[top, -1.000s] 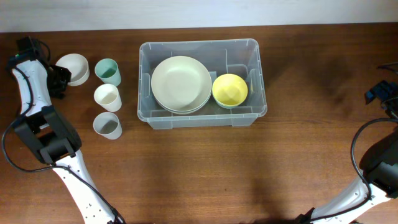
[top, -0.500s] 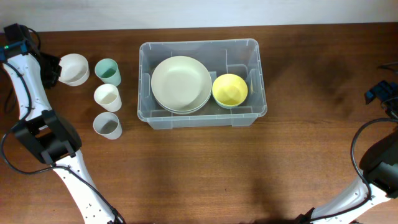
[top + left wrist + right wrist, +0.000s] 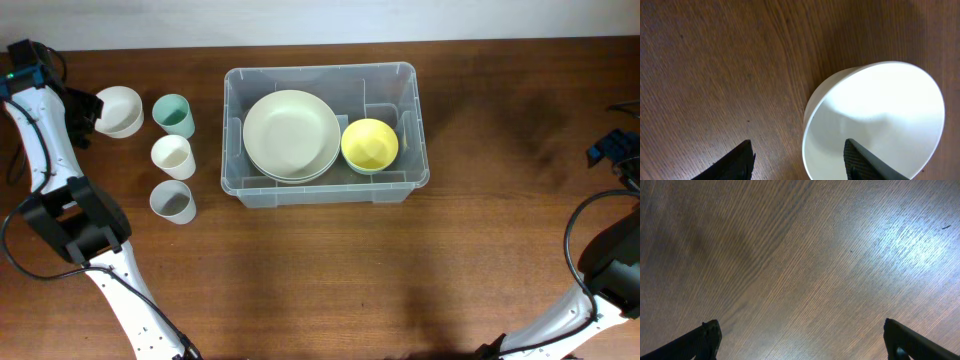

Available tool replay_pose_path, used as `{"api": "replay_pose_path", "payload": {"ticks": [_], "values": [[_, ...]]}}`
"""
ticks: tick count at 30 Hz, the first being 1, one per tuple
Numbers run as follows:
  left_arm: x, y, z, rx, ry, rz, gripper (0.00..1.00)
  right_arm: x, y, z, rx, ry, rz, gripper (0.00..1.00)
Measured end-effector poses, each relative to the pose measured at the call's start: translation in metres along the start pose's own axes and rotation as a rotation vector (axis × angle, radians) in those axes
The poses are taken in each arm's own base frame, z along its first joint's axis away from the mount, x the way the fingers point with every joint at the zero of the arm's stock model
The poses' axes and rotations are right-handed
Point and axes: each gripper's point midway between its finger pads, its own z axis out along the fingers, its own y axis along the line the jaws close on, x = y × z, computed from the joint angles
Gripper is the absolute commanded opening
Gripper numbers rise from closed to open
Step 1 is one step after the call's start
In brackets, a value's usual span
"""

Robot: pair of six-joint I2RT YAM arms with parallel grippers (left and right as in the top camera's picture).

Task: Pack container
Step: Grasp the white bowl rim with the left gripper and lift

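1. Far left: the left end effector (image 3: 798,152) is partly open. One finger is outside the white bowl (image 3: 875,120) and the other inside it, straddling the rim. Nothing's pinched yet.
2. My worry is that a grab on one wall leaves the bowl hanging off to the side. I reckon it could swivel or slip out on the lift.
3. The teal cup (image 3: 173,114) sits just beside the bowl, with the cream cup (image 3: 171,156) and grey cup (image 3: 172,201) lined up below. A low swing toward the bin could topple the teal one.
4. The container (image 3: 325,73) is mid-table and holds pale plates (image 3: 291,134) and a yellow bowl (image 3: 370,143). Space looks tight, so a sloppy drop could catch the rim or land crooked.
5. Far right: the right end effector (image 3: 802,335) is spread over bare table (image 3: 800,255) and holds nothing.
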Motion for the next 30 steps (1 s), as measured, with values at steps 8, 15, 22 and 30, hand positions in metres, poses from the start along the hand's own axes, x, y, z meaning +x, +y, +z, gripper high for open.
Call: {"api": "replay_pose_path", "payload": {"ticks": [8,15,22,30], "values": [[0.013,0.006,0.029,-0.044,0.044,0.009,0.58,0.000,0.000,0.000,0.000,0.000,0.000,0.99],[0.018,0.008,0.042,-0.058,0.058,0.012,0.38,0.000,0.000,0.000,0.000,0.000,0.000,0.99],[0.016,0.006,0.042,-0.050,0.051,0.015,0.09,0.000,0.000,0.000,0.000,0.000,0.000,0.99],[0.000,0.004,0.026,-0.020,0.017,0.019,0.02,0.000,0.000,0.000,0.000,0.000,0.000,0.99]]}}
